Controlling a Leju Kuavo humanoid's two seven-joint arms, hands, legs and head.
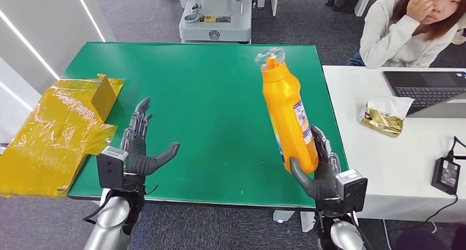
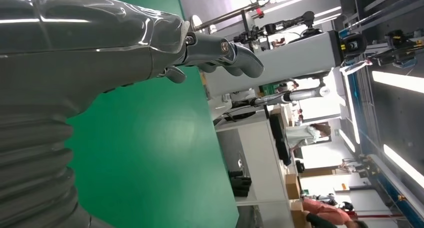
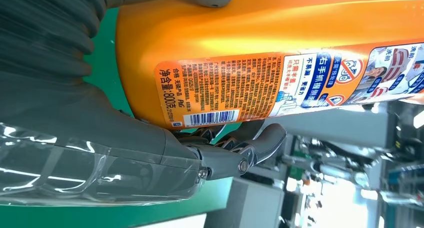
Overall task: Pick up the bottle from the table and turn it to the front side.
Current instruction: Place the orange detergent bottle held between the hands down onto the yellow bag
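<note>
The orange bottle (image 1: 287,114) is held clear of the green desk (image 1: 209,107), above the desk's right part, upright with a slight tilt and its clear-capped neck uppermost. Its lower end is gripped by the right hand (image 1: 321,173), whose fingers (image 1: 324,145) are wrapped around one side while the thumb is pressed against the other. In the right wrist view, a printed label (image 3: 280,85) with a barcode is seen on the bottle, facing the fingers. The left hand (image 1: 140,148) is held open over the desk's near left part, fingers spread wide and holding nothing. A cardboard box covered in yellow tape sits at the desk's left edge. Beyond the desk's right edge, a gold packet (image 1: 384,117) is seen lying on a white table (image 1: 401,167).
</note>
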